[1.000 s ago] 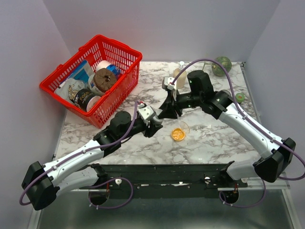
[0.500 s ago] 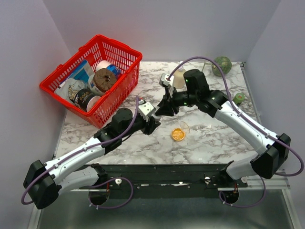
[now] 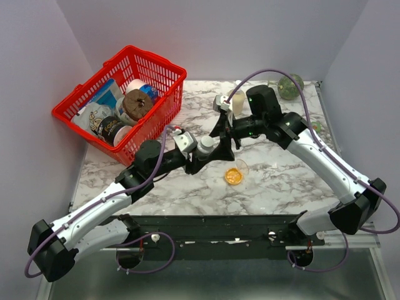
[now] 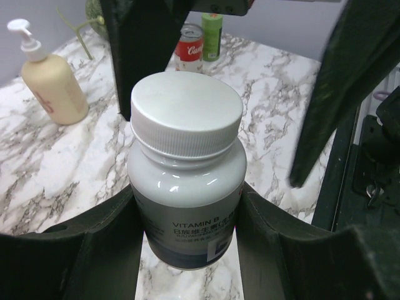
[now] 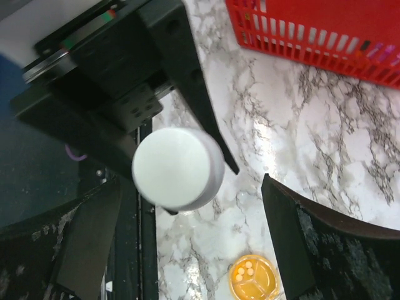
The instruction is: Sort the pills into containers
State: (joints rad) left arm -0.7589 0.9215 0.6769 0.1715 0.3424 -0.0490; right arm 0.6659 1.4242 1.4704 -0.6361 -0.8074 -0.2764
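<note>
My left gripper (image 3: 201, 152) is shut on the white pill bottle (image 3: 206, 144) and holds it upright above the table. In the left wrist view the left gripper (image 4: 186, 209) presses both sides of the bottle (image 4: 187, 187) at its dark label band, and the white cap (image 4: 186, 114) is on. My right gripper (image 3: 225, 139) hangs open over the cap (image 5: 178, 167), its fingers (image 5: 94, 237) standing wide of it on both sides. The round amber dish (image 3: 234, 176) lies on the marble, with a few small pills (image 5: 244, 270) in one compartment.
A red basket (image 3: 122, 100) full of groceries stands at the back left. A beige pump bottle (image 3: 237, 102) is behind the right gripper. A red-labelled can (image 4: 187, 51) and a green bottle (image 4: 212, 36) stand farther off. A green ball (image 3: 290, 84) sits in the back right corner.
The right gripper's jaws have opened off the bottle's cap and drawn back slightly. The left gripper keeps its hold and has shifted the bottle a little up.
</note>
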